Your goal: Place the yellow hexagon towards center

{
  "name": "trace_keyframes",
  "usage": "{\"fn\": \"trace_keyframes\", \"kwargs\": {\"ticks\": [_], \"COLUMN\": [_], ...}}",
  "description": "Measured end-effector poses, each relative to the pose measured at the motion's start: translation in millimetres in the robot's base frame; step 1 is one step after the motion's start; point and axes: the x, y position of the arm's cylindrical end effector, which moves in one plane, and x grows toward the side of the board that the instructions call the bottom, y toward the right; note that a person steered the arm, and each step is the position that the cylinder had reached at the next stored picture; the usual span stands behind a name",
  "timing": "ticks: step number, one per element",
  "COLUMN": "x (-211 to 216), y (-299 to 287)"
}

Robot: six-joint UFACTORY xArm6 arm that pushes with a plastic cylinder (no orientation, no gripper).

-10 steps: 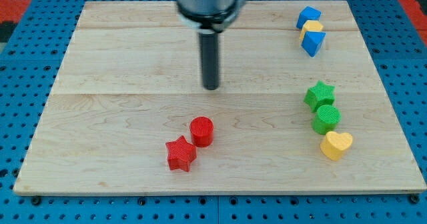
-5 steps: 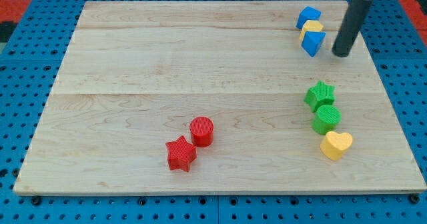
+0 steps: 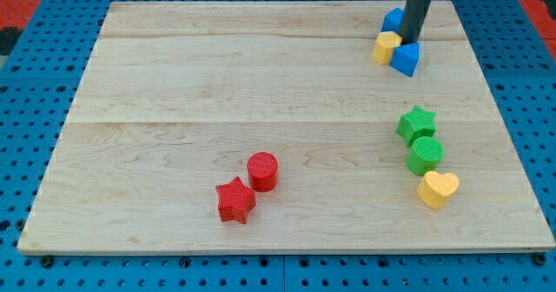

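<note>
The yellow hexagon (image 3: 386, 47) lies near the view's top right on the wooden board (image 3: 174, 92). My tip (image 3: 410, 43) touches the table just right of it, wedged between the two blue blocks. One blue block (image 3: 393, 20) sits above the hexagon, partly hidden by the rod. The other blue block (image 3: 406, 59) lies just below and right of my tip.
A green star (image 3: 416, 122), a green cylinder (image 3: 426, 155) and a yellow heart (image 3: 438, 189) form a column at the view's right. A red cylinder (image 3: 262, 170) and a red star (image 3: 234, 200) lie at the lower middle.
My tip went from the board's middle to the right of the blue blocks, then left between them. The yellow hexagon has slid left and slightly down out of the stack.
</note>
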Motion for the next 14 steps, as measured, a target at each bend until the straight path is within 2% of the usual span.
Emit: {"fn": "trace_keyframes", "kwargs": {"ticks": [1, 2, 3, 4, 6, 7, 8, 9, 10, 11, 12, 13, 14], "x": [15.1, -4.1, -12.4, -54.6, 33.5, -17.3, 43.6, 37.2, 26.6, 27.8, 38.7, 80.1, 91.9], "y": [-42.4, -92.3, -83.1, -99.3, -200.2, -206.6, -236.7, -237.5, -209.4, -122.2, -67.1, -53.2, -23.4]}}
